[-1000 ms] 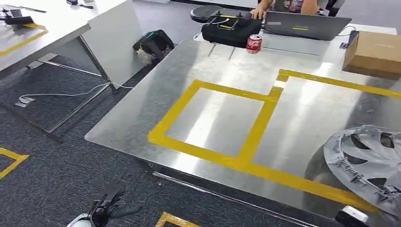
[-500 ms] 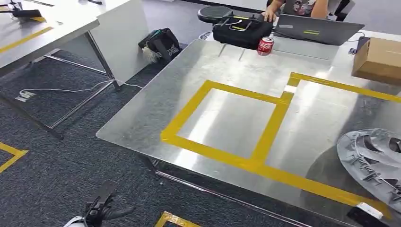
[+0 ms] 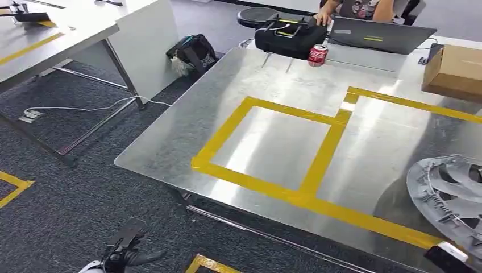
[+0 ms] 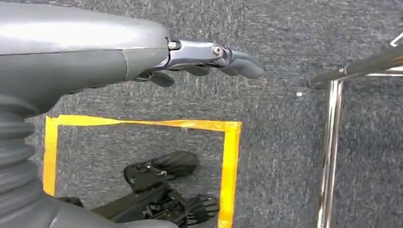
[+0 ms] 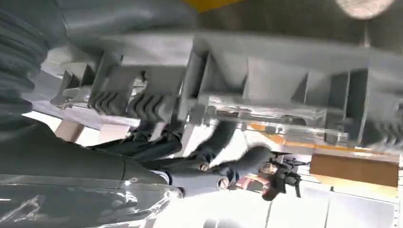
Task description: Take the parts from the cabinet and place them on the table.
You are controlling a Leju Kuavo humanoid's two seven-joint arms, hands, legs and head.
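Head view: left hand point(image 3: 122, 250) hangs low over carpet off table's point(image 3: 170, 142) near-left corner, fingers loosely apart, holding nothing. Yellow tape square point(image 3: 267, 151) mid-table w/ bare metal inside. Right hand point(image 5: 199, 166) grips grey wheel cover point(image 3: 452, 196) over near-right table edge.

Office-like test lab: tape-marked steel table point(image 3: 170, 148), carpet point(image 3: 68, 210), laptop point(image 3: 378, 34).
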